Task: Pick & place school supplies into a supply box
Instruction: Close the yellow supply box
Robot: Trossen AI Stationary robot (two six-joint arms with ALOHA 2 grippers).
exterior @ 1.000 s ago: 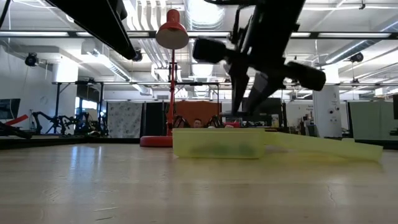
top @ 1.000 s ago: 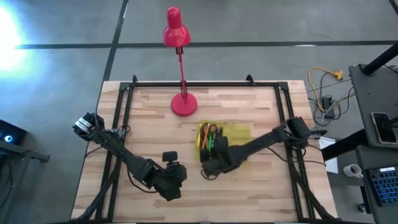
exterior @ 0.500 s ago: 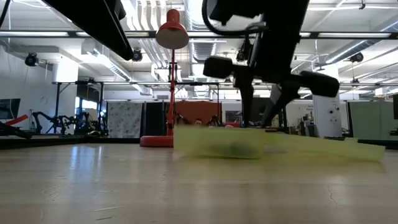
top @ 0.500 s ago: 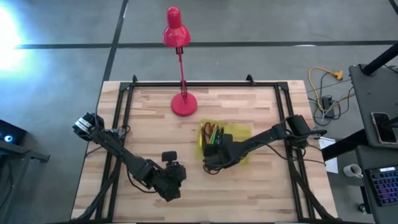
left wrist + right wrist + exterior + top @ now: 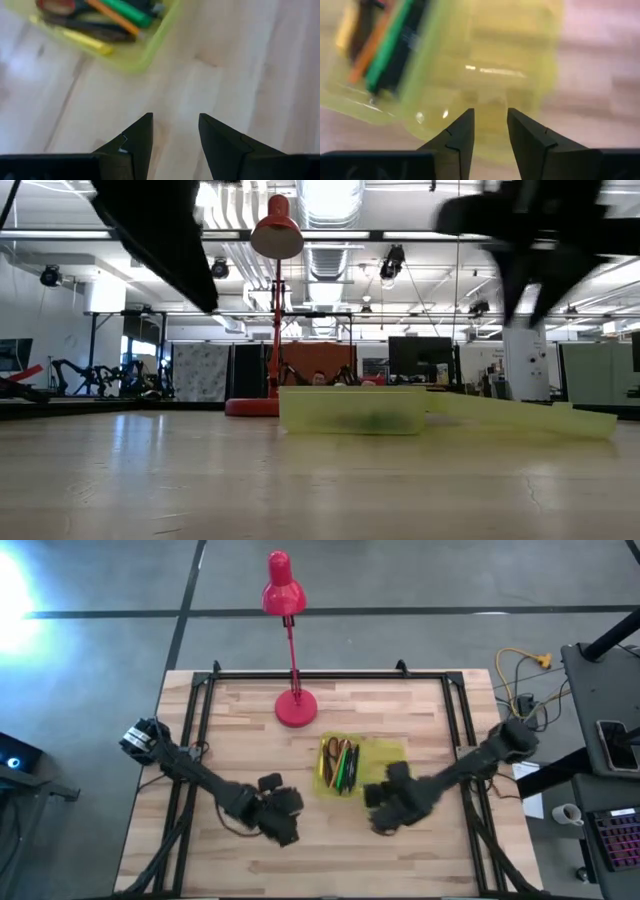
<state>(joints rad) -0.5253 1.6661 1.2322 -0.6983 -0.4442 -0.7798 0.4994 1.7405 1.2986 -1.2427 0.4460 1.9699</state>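
The supply box [image 5: 340, 766] sits open near the middle of the table [image 5: 240, 720], just in front of the red desk lamp [image 5: 293, 700], and its lid [image 5: 383, 762] lies folded out flat toward the right arm's side. Right gripper [image 5: 383, 812] hangs above the near edge of that lid, close by but not touching; in its own wrist view the two dark fingers [image 5: 460, 137] stand a narrow gap apart with nothing between them, the pale yellow lid straight ahead. Left gripper [image 5: 283, 820] is out on the other side, near the box's near-left corner, over bare boards; its fingers [image 5: 140, 135] are parted a little wider and hold nothing, with the box corner [image 5: 135, 62] just beyond the tips.

Inside the tray, it's a packed bundle lying lengthwise: red-handled scissors [image 5: 57, 6] at one end, a green marker [image 5: 343, 768], an orange pencil [image 5: 112, 20], a yellow pencil [image 5: 87, 41], and dark pens [image 5: 352, 764] alongside. The lid half holds nothing. From table height the box [image 5: 350, 410] reads as a low translucent yellow-green wall, a dark smudge of contents showing through, lid [image 5: 530, 418] sloping off to the side
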